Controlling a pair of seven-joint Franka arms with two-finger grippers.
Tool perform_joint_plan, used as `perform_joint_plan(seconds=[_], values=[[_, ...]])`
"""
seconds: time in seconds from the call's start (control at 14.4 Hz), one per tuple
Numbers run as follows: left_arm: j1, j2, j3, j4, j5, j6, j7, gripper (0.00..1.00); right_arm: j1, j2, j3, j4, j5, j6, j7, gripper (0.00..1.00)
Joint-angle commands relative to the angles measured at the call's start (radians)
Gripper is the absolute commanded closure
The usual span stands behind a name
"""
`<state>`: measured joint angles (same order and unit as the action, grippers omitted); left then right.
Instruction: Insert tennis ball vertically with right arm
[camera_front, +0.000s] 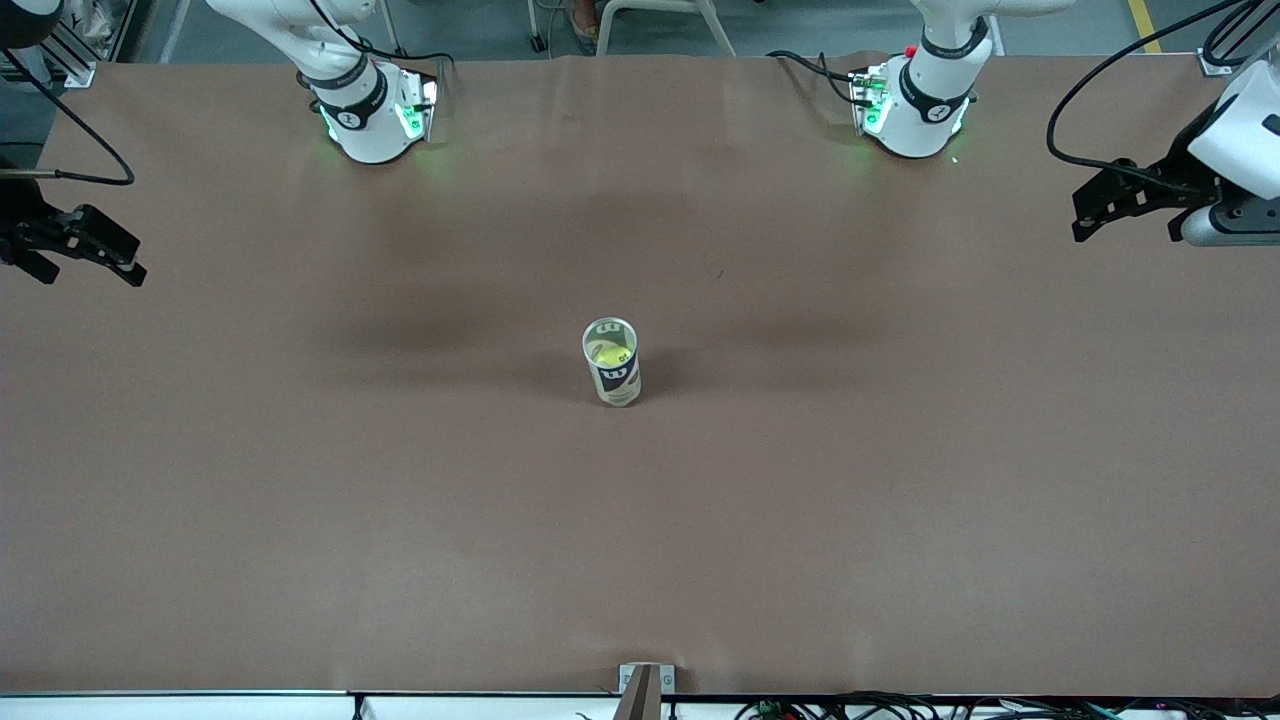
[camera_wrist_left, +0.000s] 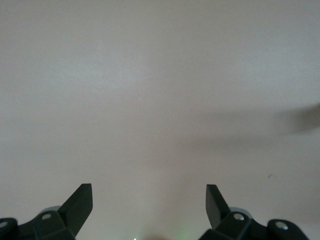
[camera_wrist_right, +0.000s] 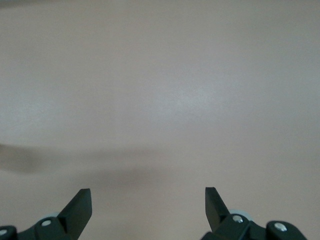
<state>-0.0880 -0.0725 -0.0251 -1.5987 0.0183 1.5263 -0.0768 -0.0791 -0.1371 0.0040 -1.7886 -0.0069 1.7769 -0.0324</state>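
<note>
A clear can (camera_front: 611, 362) stands upright mid-table (camera_front: 900, 500), well away from every edge, with the tennis ball (camera_front: 607, 354) apparently inside it. The right gripper (camera_front: 95, 250) hangs over the table's edge at the right arm's end, jaws spread and empty. The left gripper (camera_front: 1100, 205) hangs likewise at the left arm's end, jaws apart.

Even overhead light – soft arm shadows on table (camera_front: 400, 520) (wrist views hazy).

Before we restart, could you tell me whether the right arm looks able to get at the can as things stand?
Probably yes: the can stands upright alone mid-table with nothing around it, and the right gripper is open and empty at the right arm's end.
</note>
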Motion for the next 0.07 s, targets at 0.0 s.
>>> perform_joint_plan(seconds=[0.0], values=[[-0.006,-0.013,0.005,-0.012,-0.028,0.014,-0.003,0.0,0.002,-0.015,0.001,-0.005,-0.019,0.004,0.0,0.0]])
